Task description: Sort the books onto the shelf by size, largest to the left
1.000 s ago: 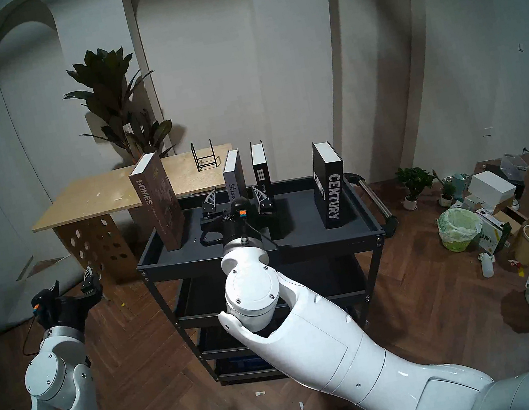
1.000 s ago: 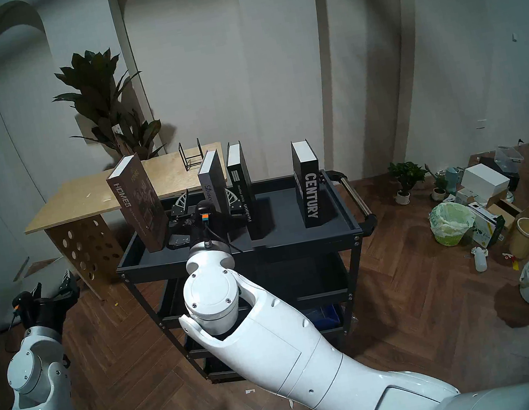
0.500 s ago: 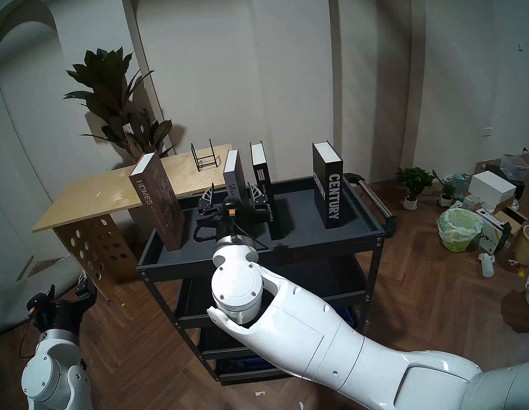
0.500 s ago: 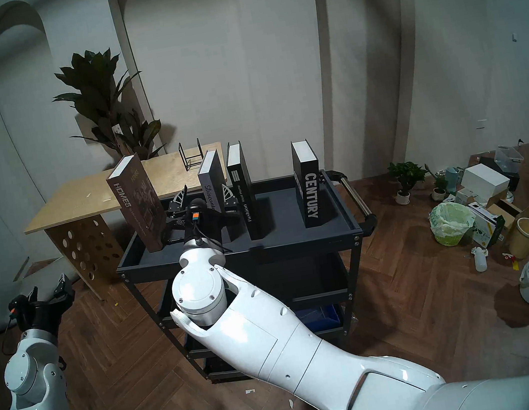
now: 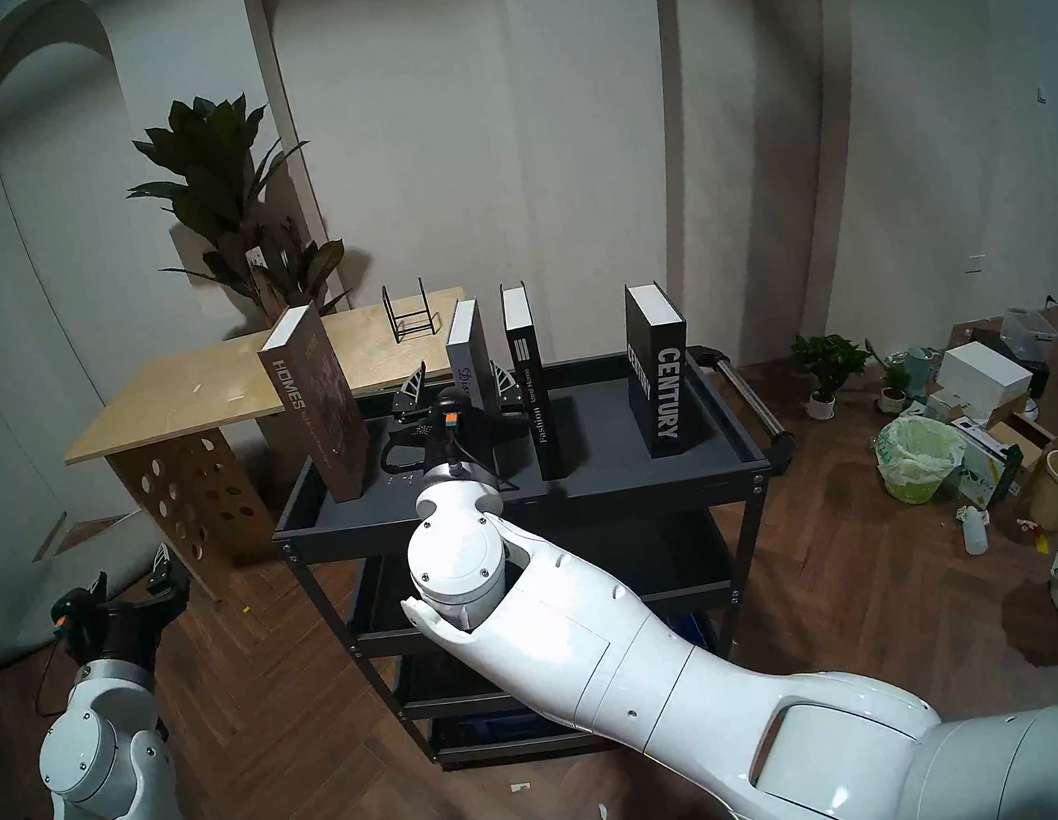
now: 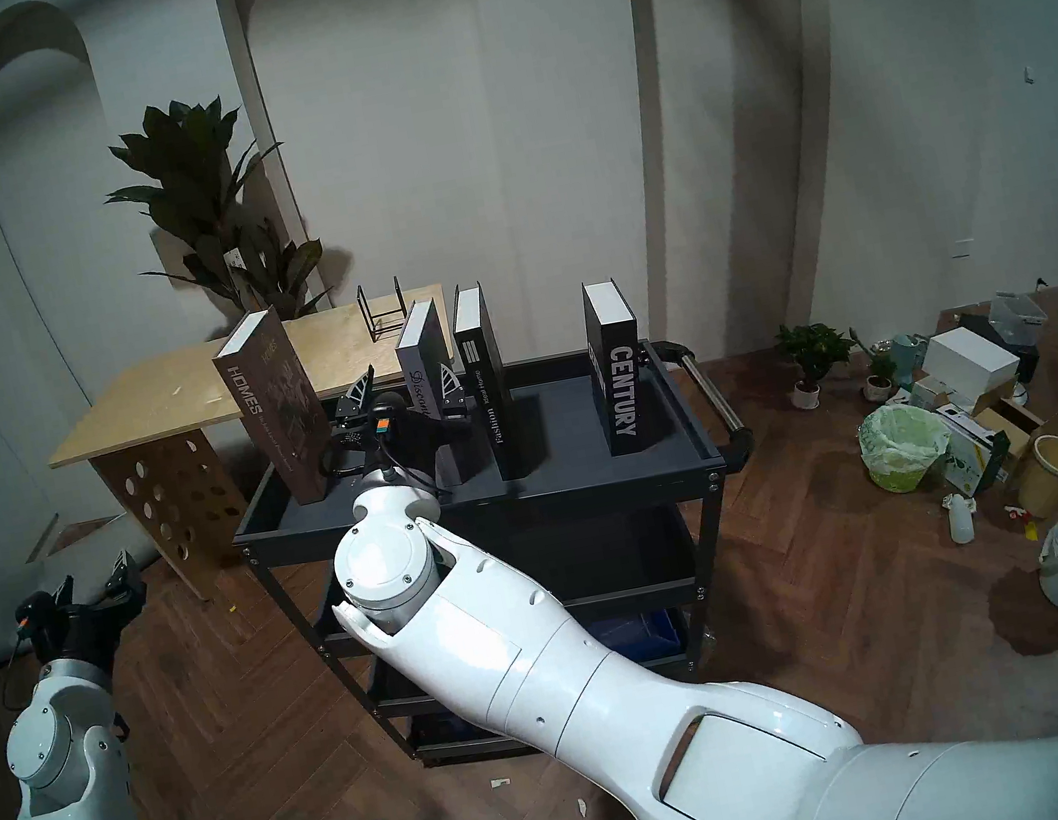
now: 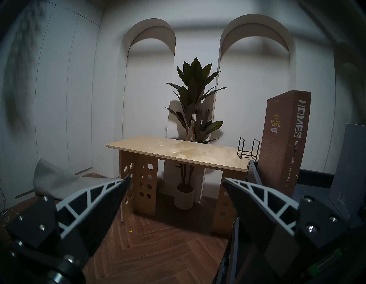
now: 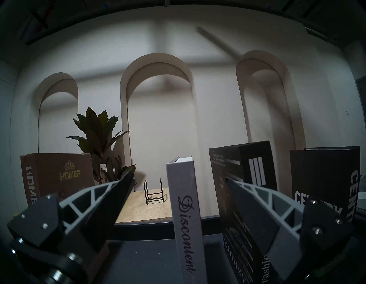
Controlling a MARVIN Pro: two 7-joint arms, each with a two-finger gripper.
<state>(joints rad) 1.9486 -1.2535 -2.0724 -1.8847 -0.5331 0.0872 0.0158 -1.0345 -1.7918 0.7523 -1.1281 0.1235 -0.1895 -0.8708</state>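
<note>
Four books stand upright on the cart's dark grey shelf. From left to right they are brown HOMES, grey Discontent, slim black Fashion and thick black CENTURY. My right gripper is open over the shelf, one finger on each side of Discontent. In the right wrist view the right finger sits between Discontent and Fashion, and neither finger visibly presses the book. My left gripper is open and empty, low and to the left of the cart.
A light plywood table with a small black wire rack stands behind the cart on the left, with a potted plant behind it. The cart handle sticks out on the right. Bins and boxes clutter the floor on the right.
My right gripper has moved forward and slightly left, and its open fingers reach further in around Discontent. My left arm has sunk a little, down and to the left. The books have not moved.
</note>
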